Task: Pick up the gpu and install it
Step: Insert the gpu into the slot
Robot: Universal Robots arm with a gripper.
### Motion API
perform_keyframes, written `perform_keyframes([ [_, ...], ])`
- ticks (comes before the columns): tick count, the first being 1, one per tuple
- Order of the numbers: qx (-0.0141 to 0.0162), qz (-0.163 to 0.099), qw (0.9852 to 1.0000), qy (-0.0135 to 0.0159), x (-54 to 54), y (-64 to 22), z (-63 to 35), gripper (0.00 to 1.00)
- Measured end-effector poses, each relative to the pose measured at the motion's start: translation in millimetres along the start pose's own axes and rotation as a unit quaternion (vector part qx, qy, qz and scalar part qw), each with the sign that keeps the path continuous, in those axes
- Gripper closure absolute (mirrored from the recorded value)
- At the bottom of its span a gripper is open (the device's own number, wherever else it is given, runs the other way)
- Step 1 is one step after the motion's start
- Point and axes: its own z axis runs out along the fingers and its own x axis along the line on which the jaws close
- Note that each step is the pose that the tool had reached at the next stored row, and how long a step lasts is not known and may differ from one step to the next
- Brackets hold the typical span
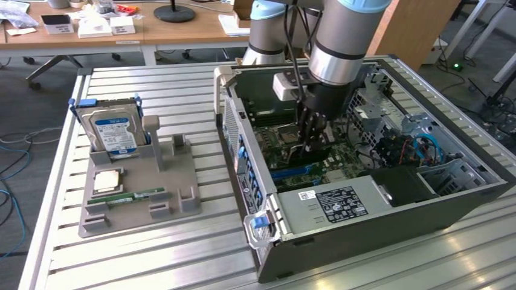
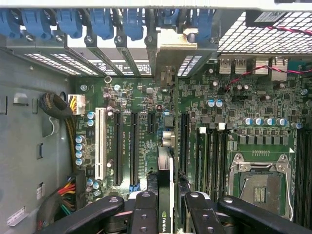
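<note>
Gripper clamped on gpu, inside pc case. Card sits edge-on straight under the fingers, long axis parallel w/ the board slots (bracket end seems toward case rear).

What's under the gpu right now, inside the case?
The gpu hangs edge-on in the gripper above the green motherboard. Black expansion slots show on either side of it; whatever lies directly beneath, including any slot, is covered by the card itself.
</note>
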Motion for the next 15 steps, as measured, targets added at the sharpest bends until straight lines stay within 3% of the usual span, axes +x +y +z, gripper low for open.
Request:
perform_keyframes([
  [15, 0.0001, 0.0, 1.0, -0.0001, -0.1, 1.8, 2.5, 0.74],
])
